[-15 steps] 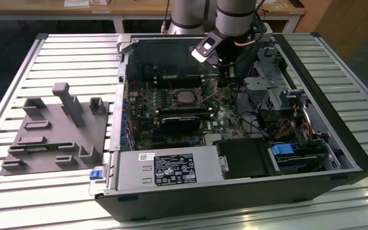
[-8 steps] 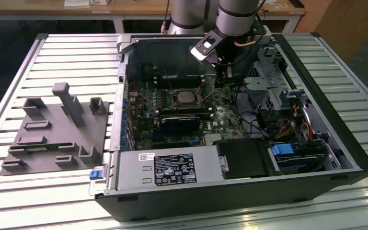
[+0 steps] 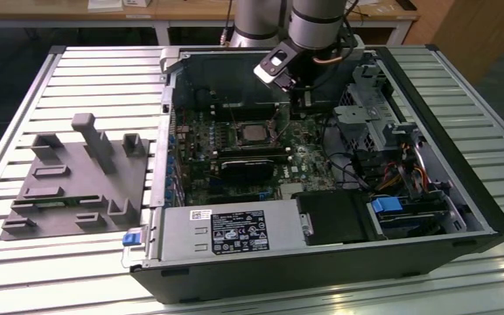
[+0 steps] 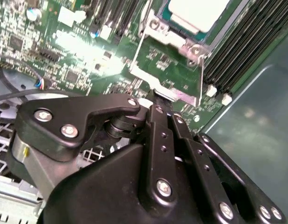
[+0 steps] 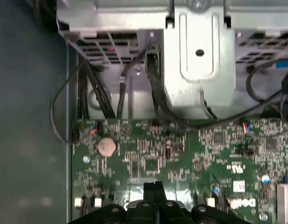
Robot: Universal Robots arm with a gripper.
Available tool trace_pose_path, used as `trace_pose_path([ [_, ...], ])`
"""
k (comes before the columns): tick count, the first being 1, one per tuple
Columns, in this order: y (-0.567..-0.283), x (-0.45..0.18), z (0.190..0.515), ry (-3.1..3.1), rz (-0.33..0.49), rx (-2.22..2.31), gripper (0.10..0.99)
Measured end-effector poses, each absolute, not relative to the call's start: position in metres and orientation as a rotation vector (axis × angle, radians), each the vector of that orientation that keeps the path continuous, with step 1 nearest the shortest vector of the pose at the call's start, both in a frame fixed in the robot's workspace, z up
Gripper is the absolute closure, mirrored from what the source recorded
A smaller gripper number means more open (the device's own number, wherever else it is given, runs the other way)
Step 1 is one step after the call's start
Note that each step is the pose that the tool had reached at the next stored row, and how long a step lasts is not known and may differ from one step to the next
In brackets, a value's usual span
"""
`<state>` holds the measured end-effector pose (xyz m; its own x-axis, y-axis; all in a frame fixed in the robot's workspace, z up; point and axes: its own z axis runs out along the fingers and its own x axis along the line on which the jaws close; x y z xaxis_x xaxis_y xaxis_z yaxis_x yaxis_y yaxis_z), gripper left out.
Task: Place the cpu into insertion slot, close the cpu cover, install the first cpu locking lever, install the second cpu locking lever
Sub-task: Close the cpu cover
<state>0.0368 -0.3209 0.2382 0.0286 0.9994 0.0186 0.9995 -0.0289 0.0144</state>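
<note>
The cpu (image 3: 254, 133) lies with its silver top up in the insertion slot (image 3: 239, 139) on the green motherboard inside the open case. In the second wrist view the cpu (image 4: 197, 11) lies uncovered beside the cpu cover (image 4: 181, 44), which stands raised. A thin wire lever stands up at the socket's other side. My gripper (image 3: 302, 111) hangs just past the socket towards the exterior view's right. Its black fingers (image 5: 154, 189) are pressed together with nothing between them, and the fingertips (image 4: 157, 103) sit at the cover's end tab (image 4: 174, 94).
A grey fixture (image 3: 77, 177) with upright holders stands at the exterior view's left of the case. Inside are a black block (image 3: 247, 169), memory slots (image 4: 242, 46), a power supply (image 3: 234, 230), a metal drive cage (image 5: 200, 51) with black cables (image 5: 95, 93), and a coin cell (image 5: 106, 146).
</note>
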Motion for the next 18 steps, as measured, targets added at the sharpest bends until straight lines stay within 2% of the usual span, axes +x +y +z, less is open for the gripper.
trace_pose_path([
  [18,-0.321,-0.01,0.238,-2.189,-0.044,-2.256,0.98],
])
